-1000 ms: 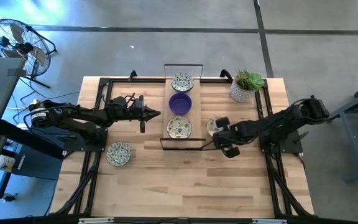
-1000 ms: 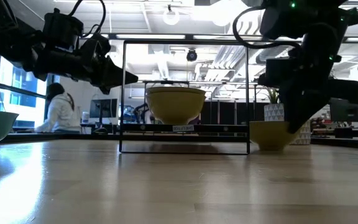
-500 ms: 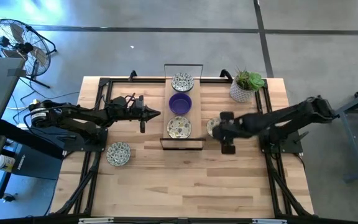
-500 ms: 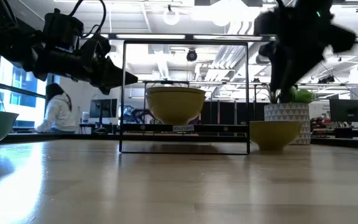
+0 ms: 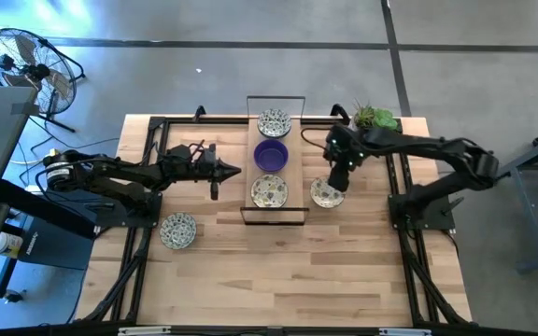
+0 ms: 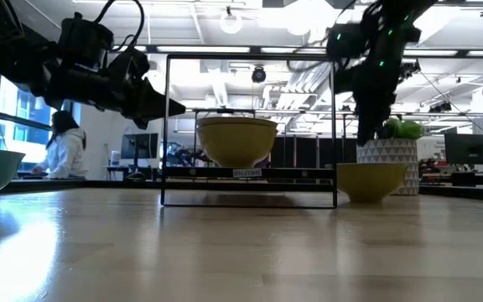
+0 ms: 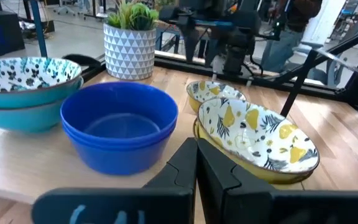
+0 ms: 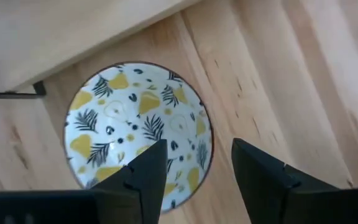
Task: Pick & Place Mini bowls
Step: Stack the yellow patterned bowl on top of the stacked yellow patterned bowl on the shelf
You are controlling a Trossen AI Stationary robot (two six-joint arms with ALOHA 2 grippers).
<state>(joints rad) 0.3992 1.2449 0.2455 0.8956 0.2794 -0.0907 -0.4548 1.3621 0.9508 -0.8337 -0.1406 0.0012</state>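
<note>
Hovering open and empty: right gripper (image 5: 337, 176) just above the patterned mini bowl (image 5: 326, 193) on the table, right of the wire rack (image 5: 276, 213).
Holding three stacks of bowls in the rack, purple bowls (image 5: 271, 155) in the middle; left gripper (image 5: 234, 171) shut, empty, left of the rack.

— Are you reading any writing out there?

— I am seeing one small pale label (image 6: 250, 173) sitting on the front bar of the black wire rack (image 6: 168, 126) in the low view, but its print is coming out too tiny for me to read.

— Anything on the bowls or the pot?

— No. I am finding only painted patterns there, no letters, numbers or brand marks, and nothing readable is showing in the room behind either.
</note>
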